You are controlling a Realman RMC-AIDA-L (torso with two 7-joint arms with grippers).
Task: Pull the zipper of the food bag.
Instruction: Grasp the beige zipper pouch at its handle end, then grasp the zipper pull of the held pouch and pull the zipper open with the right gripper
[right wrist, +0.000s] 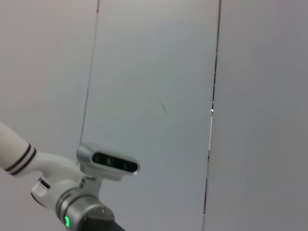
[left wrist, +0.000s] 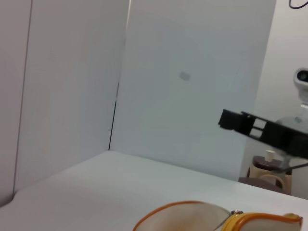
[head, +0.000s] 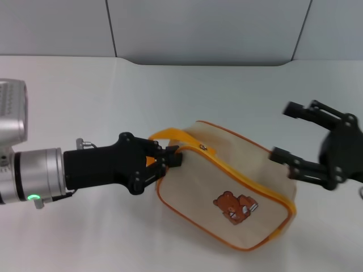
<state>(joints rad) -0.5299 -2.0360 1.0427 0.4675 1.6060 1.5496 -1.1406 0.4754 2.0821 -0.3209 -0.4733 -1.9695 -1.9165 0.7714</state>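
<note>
The food bag (head: 227, 190), beige with orange piping and a brown bear print, lies on the white table (head: 85, 90). Its orange-yellow zipper (head: 249, 182) runs along the lid edge, with the small silver pull tab (head: 202, 148) near the bag's left end. The orange strap handle (head: 170, 135) arches at that end. My left gripper (head: 168, 160) is shut on the bag's left end just below the strap. My right gripper (head: 286, 131) is open, just beyond the bag's right end. The left wrist view shows the bag top (left wrist: 192, 219), the zipper (left wrist: 262, 221) and the tab (left wrist: 234, 212).
A grey panel wall (head: 198, 28) stands behind the table's back edge. The left wrist view shows my right gripper's black finger (left wrist: 240, 122) in the air above the bag. The right wrist view shows only the wall and my left arm (right wrist: 82, 202).
</note>
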